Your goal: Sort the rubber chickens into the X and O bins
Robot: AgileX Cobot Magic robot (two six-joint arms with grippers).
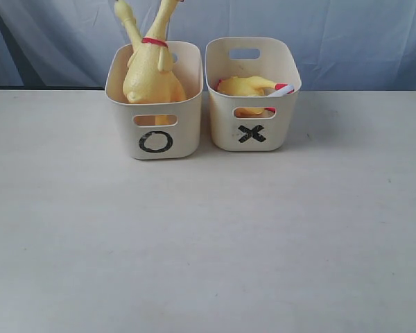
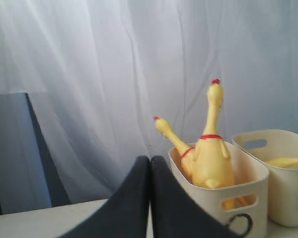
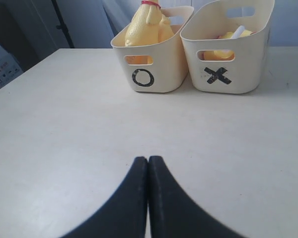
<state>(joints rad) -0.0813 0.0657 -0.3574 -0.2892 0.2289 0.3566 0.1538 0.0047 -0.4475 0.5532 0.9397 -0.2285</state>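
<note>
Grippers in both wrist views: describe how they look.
The left gripper has two plain matte black fingers, broad at the base and curving in to narrow, rounded tips. The right gripper looks the same. No cables, markings or labels show on either.

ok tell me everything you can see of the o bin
The O bin is a cream tub, plastic by its look, with rounded corners, a slot handle cutout in the front wall and a black O under it. It stands upright on the pale table, close beside the X bin. Two long yellow rubber chickens stand in it, necks above the rim.
</note>
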